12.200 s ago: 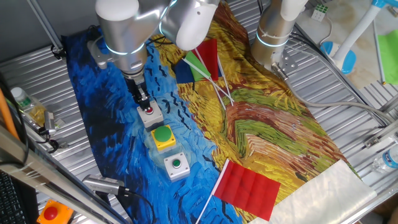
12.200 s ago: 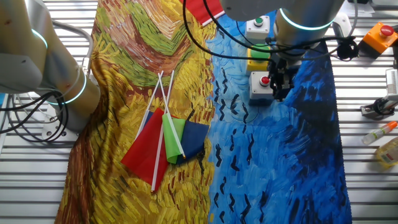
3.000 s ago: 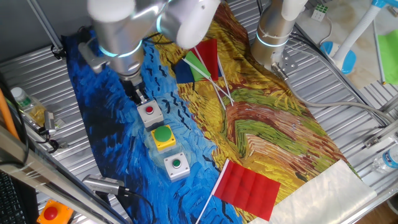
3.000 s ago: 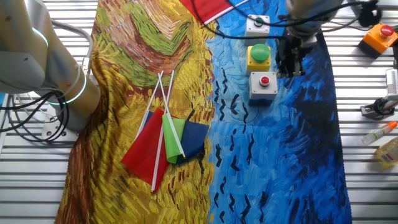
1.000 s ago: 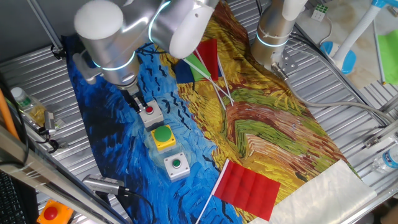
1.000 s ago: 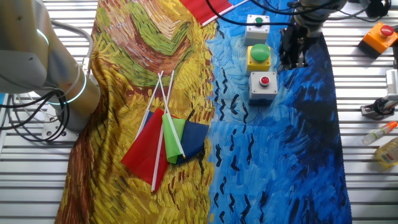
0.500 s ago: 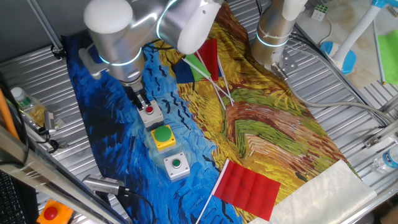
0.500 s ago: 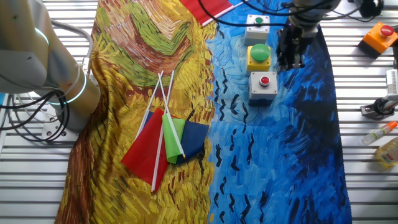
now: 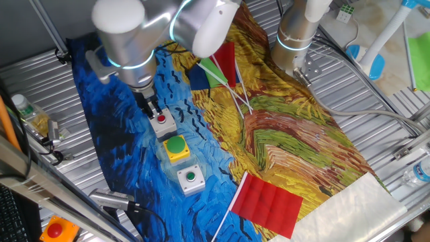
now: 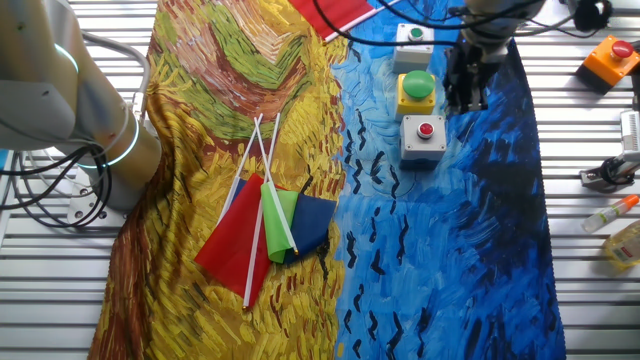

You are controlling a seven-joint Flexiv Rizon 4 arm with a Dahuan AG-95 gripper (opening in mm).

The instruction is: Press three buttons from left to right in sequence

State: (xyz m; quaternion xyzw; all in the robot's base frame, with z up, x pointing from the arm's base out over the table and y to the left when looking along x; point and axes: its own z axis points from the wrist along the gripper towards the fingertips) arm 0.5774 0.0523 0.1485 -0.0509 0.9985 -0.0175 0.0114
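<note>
The fingers (image 9: 150,107) (image 10: 466,98) are hanging just beside the grey box with the small red button (image 9: 162,122) (image 10: 424,138), and I cannot tell whether they are open or closed. The painted cloth (image 9: 269,134) (image 10: 250,100) is covering the counter (image 9: 40,74) (image 10: 590,290). The yellow box with the large green button (image 9: 177,148) (image 10: 417,90) is sitting mid-row, the grey box with the small green button (image 9: 190,179) (image 10: 415,38) at the far end.

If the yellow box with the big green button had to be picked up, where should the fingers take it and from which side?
Judging by its pose, grip the yellow box by its two free side walls, coming straight down. It sits flat in a tight row between the grey red-button box and the grey green-button box, so the row-facing sides look crowded, and the domed button offers poor purchase.
</note>
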